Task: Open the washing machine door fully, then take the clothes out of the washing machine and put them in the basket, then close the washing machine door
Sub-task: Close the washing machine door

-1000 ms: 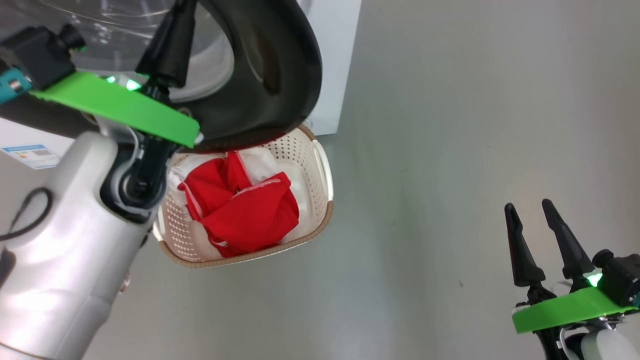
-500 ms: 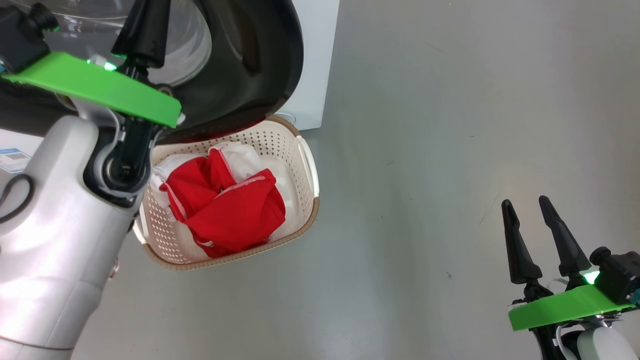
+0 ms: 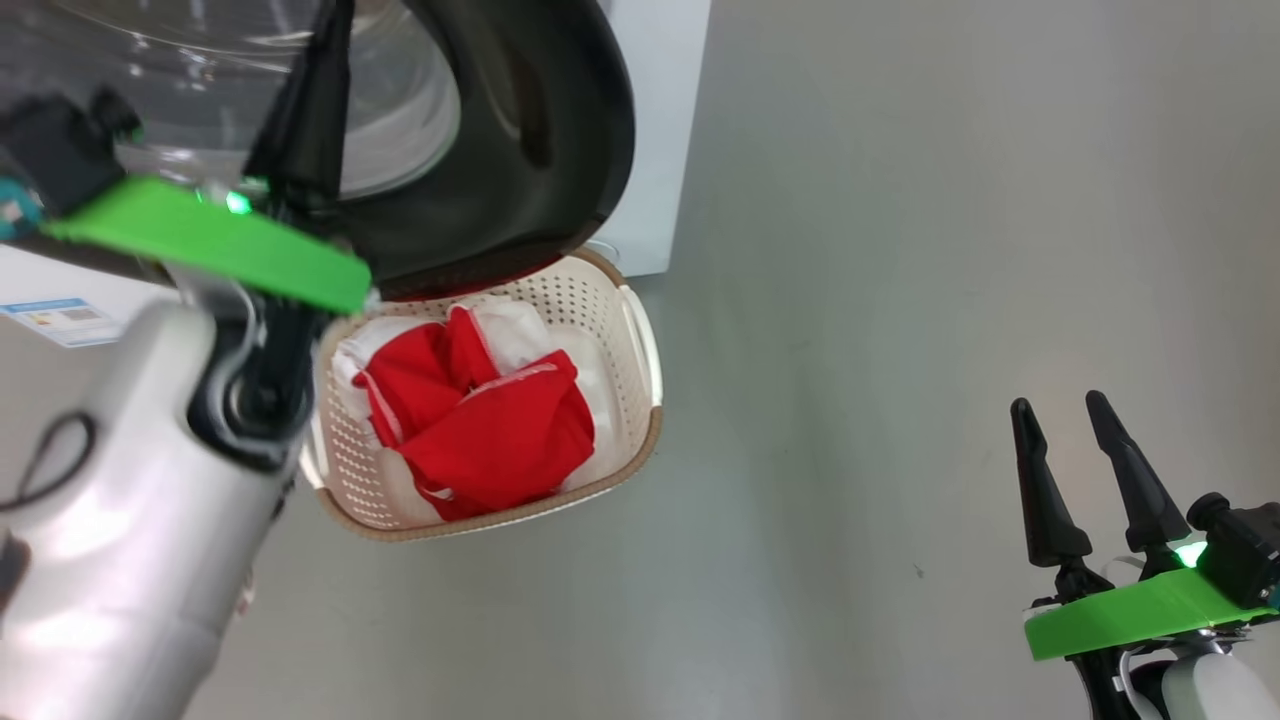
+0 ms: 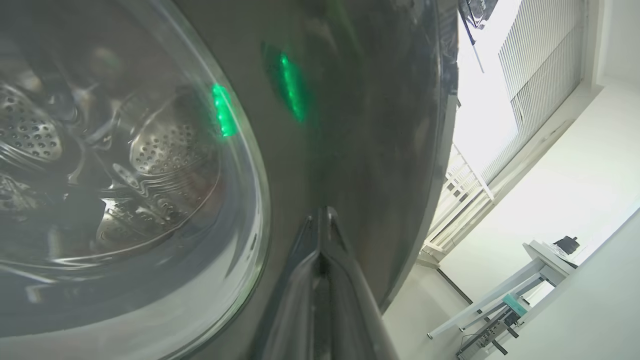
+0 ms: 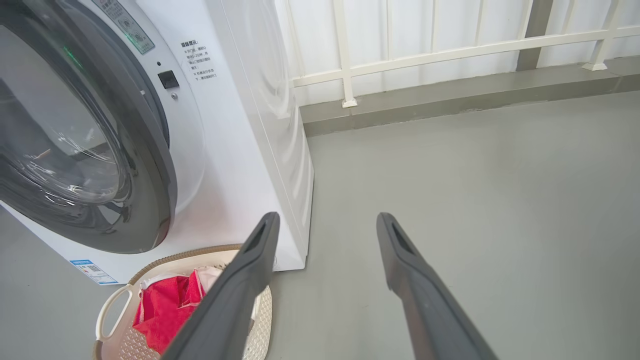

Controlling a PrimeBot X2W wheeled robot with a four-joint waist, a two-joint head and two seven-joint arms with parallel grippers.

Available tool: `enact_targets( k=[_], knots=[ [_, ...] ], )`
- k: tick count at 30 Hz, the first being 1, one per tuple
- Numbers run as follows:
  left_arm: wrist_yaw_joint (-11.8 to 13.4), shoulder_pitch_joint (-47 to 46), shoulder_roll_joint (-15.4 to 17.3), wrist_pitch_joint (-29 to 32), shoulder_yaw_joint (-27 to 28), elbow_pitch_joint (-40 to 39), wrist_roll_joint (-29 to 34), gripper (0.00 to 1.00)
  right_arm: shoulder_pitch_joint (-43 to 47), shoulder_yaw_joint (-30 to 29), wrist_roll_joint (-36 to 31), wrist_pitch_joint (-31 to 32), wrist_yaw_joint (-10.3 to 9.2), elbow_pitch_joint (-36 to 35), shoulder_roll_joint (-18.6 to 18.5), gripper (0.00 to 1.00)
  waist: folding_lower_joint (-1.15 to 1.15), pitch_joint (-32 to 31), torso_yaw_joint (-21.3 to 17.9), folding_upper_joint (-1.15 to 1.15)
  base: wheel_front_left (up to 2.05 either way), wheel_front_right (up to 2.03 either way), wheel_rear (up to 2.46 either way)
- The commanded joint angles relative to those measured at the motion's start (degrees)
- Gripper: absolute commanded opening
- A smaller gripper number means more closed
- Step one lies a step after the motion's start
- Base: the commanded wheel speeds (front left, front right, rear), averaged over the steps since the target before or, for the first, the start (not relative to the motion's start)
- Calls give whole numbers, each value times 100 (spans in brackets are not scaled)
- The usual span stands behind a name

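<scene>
Clearly, the left gripper (image 4: 322,216) has its fingers pinched together on nothing, tips at the glossy black rim of the washing machine door (image 3: 560,150). The right gripper (image 3: 1058,402) stands spread and empty. The clothes (image 3: 490,430) in the basket (image 3: 655,425) lie well to its fingers' left.

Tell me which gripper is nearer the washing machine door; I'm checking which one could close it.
Left. The left gripper, shut, is right at the black rim of the washing machine door; the right gripper, open, hangs well off to the side.
</scene>
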Motion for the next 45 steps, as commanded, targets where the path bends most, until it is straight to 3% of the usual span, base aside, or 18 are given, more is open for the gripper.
enact_targets(
  k=[1,16,18,24,36,41,45],
  knots=[
    [-37,119,163,-45,237,-174,32,0,-10,75,-68,-37,36,-129,-130,100,0,-97,105,0,0,0,0],
    [-37,1705,-87,-45,955,-301,388,0,226,52,-87,-37,36,-113,-318,100,0,-528,565,0,0,0,0],
    [-37,1934,-108,-45,1035,-301,446,10,269,46,-89,-37,36,-108,-340,100,0,-597,621,0,0,0,0],
    [-37,2522,-132,-45,1249,-340,675,26,378,50,-87,-37,36,-100,-398,100,0,-753,754,0,0,0,0],
    [-37,3593,-132,-45,1751,-565,1298,50,570,93,-71,-37,36,-76,-436,100,0,-986,849,0,0,0,0],
    [-37,3943,-142,-45,1951,-703,1664,79,646,128,-64,-37,36,-57,-446,100,0,-1072,855,0,0,0,0],
    [-37,4191,-173,-45,2128,-851,2027,94,695,138,-60,-37,36,-54,-450,100,0,-1132,853,0,0,0,0]
  ],
)
